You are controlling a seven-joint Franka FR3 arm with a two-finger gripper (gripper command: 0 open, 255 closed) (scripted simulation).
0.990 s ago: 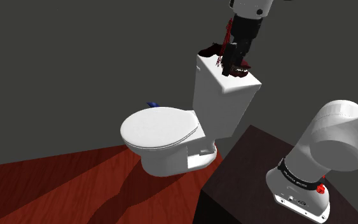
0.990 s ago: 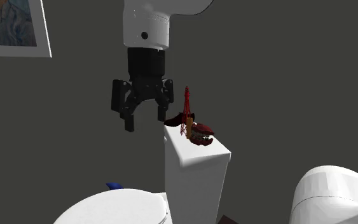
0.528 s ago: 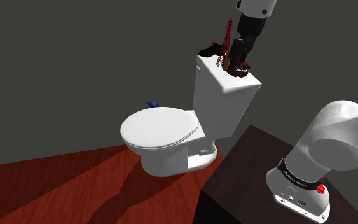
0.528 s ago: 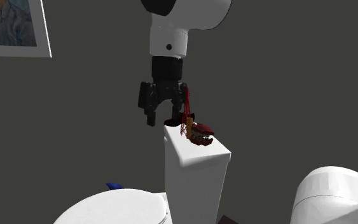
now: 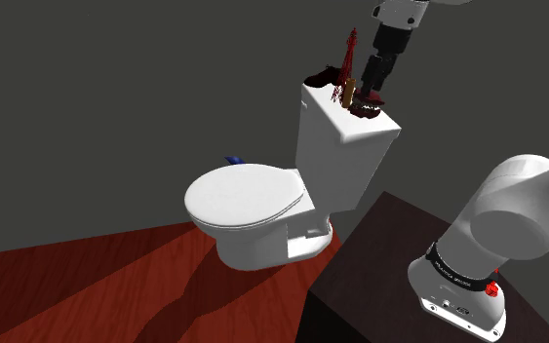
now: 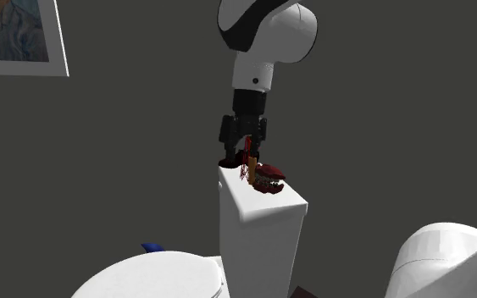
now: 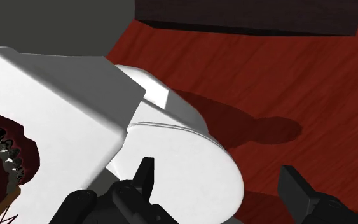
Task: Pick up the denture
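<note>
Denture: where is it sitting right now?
The denture lies on top of the white toilet tank, toward the shoulder view's right, beside a red tasselled thing.

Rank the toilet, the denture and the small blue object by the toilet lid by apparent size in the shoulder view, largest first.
1. Toilet, by far the largest.
2. Denture, a small dark red shape on the tank top.
3. Blue object, smallest, a sliver past the lid's rim.
</note>
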